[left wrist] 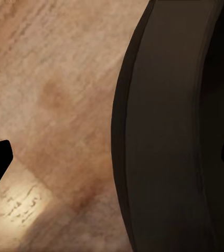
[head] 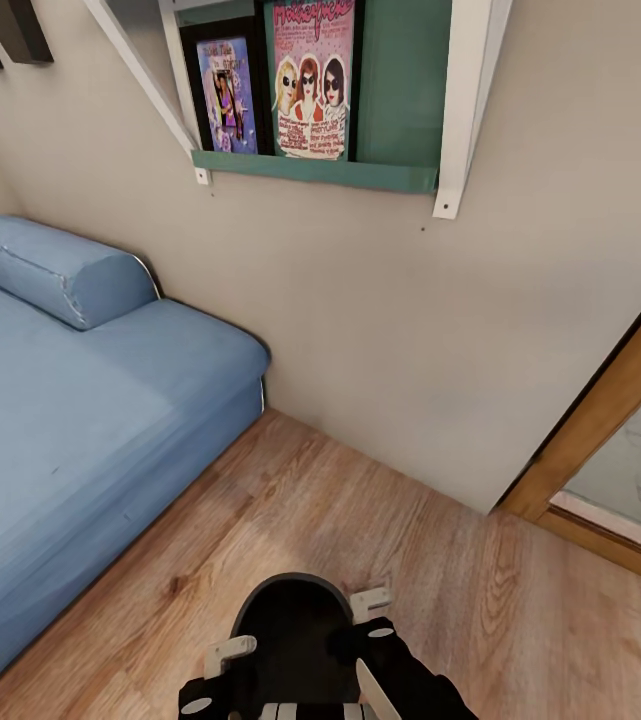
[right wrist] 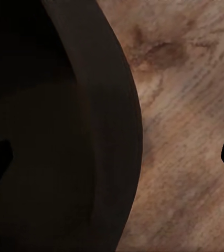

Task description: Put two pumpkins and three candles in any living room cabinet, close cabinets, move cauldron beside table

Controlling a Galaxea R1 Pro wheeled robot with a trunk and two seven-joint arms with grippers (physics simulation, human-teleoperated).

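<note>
Black and round, the cauldron (head: pixel 290 625) hangs low before us over the wooden floor (head: pixel 380 520), its hollow dark. Left gripper (left wrist: pixel 112 157) and right gripper (right wrist: pixel 112 157) jaws each straddle its rim, wide apart; whether they clamp it, we cannot tell. A blue sofa (head: pixel 70 400) lies to the left.

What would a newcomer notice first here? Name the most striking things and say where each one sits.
The big blue sofa takes up the left side of the head view, against the beige wall. Above it, a white-framed green wall shelf holds two bright posters. At the bottom centre, the black cauldron hangs over the wooden floor between the robot's two arms, with a pale gripper finger on each side of its rim.
</note>
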